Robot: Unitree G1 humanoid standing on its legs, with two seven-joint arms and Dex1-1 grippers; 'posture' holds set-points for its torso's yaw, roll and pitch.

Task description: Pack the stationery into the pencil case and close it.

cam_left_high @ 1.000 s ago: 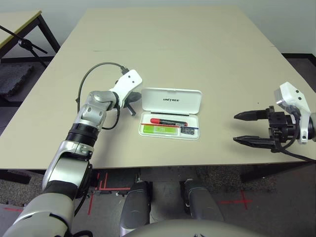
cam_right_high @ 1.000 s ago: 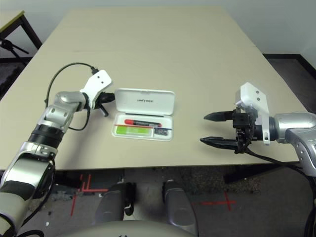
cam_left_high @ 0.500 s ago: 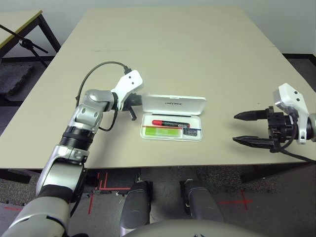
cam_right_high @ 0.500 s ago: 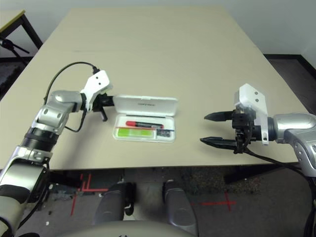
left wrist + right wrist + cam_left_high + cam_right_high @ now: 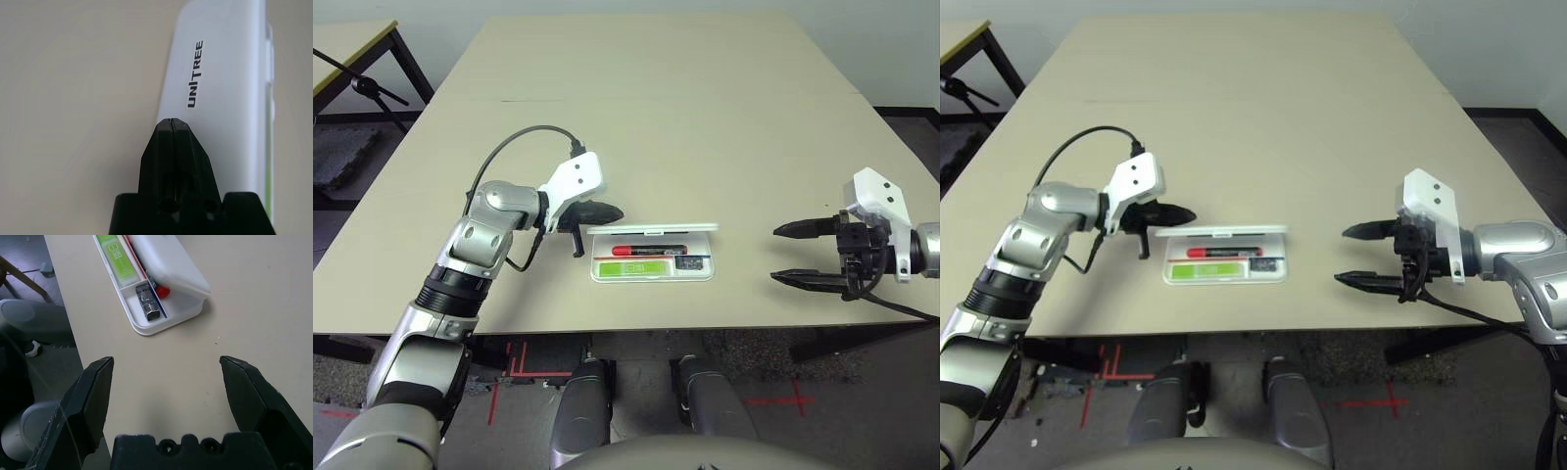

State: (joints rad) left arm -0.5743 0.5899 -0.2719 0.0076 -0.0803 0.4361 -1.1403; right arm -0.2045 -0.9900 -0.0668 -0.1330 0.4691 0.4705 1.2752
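Your clenched left gripper (image 5: 607, 211) had swung the pencil case (image 5: 653, 268) lid from open to half-shut over the packed stationery (image 5: 651, 258); right gripper (image 5: 795, 254) spread, idle.

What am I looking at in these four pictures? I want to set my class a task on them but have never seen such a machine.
It is a humanoid robot at a table. Two pictures come from cameras in its head, looking down over its silver arms. The other two come from a camera on each wrist, looking along that arm's two black fingers.

On the table lies a white pencil case, its lid partly lowered. Inside are a green block, a red marker and a small dark block.

The left pincer is shut and holds nothing; its tip is by the lid's back. The right pincer is open and empty, off to the side.
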